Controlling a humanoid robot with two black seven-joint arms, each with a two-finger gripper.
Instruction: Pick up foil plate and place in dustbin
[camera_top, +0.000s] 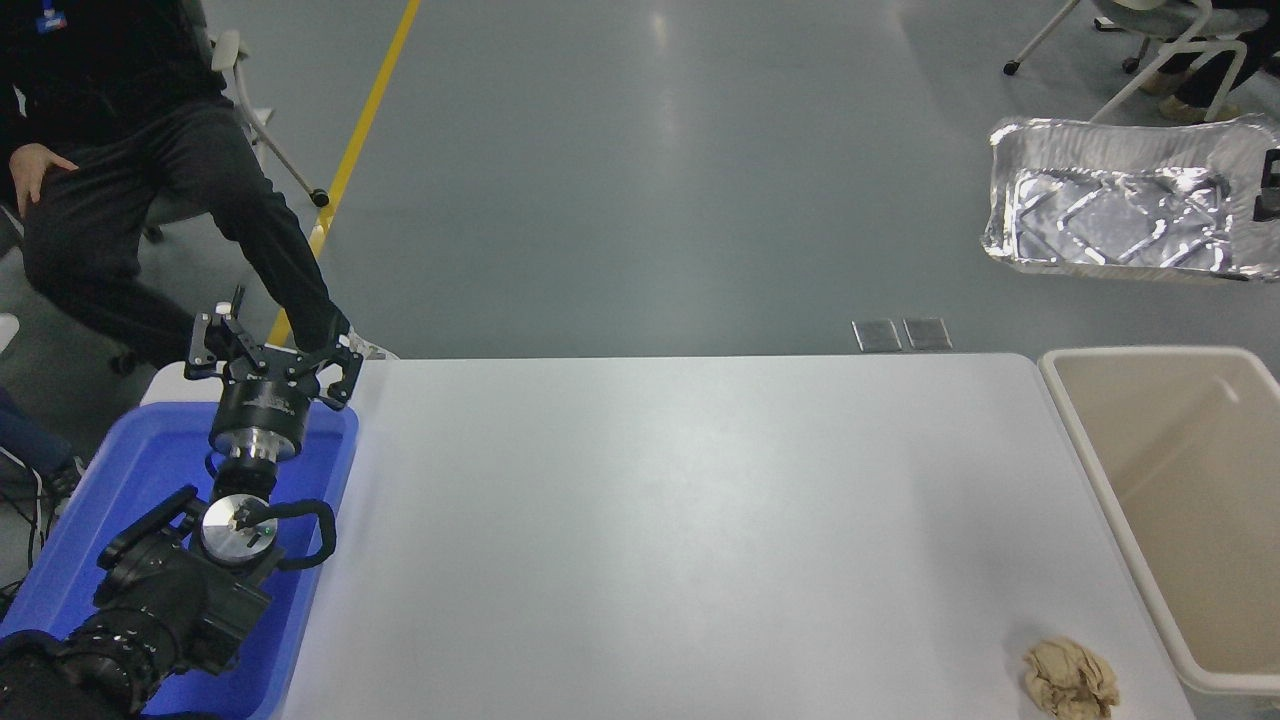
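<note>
Silver foil plate (1120, 205) hangs high above the dustbin (1100, 470) — gripped at its right end by the right hand (1270, 186).

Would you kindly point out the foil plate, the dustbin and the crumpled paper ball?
foil plate (1115, 215): head view, embossed base.
dustbin (1085, 440): head view, left rim.
crumpled paper ball (1070, 678): head view, its middle.

Overhead light is glaring off the glossy grey floor (650, 180), where a yellow line (350, 160) is running past wheeled chairs (1130, 60).
</note>
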